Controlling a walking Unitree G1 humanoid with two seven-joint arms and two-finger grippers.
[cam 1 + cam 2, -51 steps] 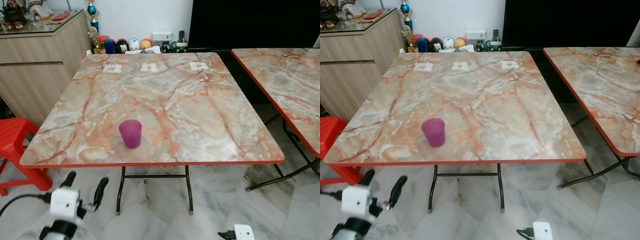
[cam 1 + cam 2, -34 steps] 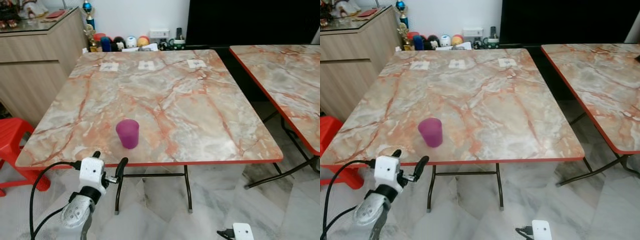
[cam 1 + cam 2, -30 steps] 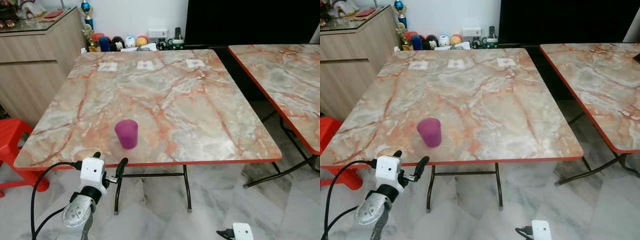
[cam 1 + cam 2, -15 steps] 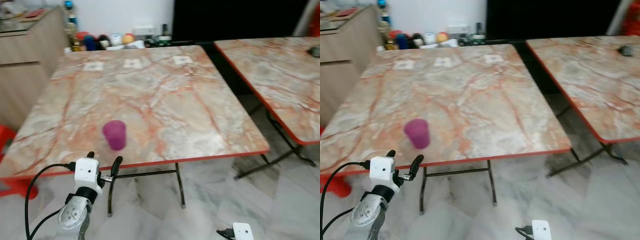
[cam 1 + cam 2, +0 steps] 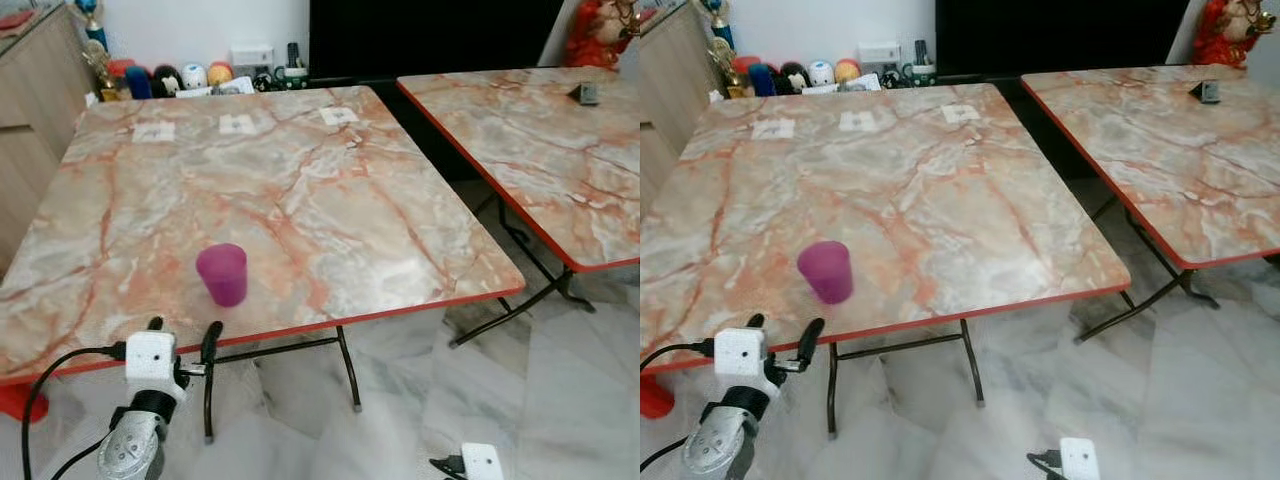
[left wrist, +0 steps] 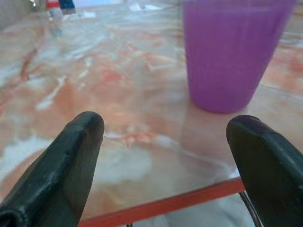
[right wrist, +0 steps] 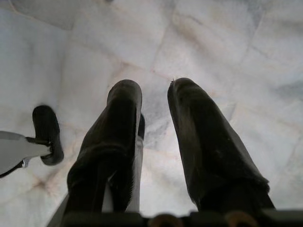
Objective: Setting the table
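Camera panned right, purple cup (image 5: 221,273) upright, mouth up, left gripper (image 5: 181,330) open-jawed

A purple plastic cup (image 5: 825,271) stands upright on a marble-patterned folding table (image 5: 940,200) with a red rim, near its front edge. Just above that edge the left gripper (image 5: 782,336) hovers with its two black fingers spread apart, its white wrist block behind them. Three white labels (image 5: 858,121) lie in a row along the table's far side. A second marble-patterned table (image 5: 1160,140) stands to the right, apart from the first, with a small dark object (image 5: 1204,91) on it. Round toys (image 5: 800,75) line the wall behind.
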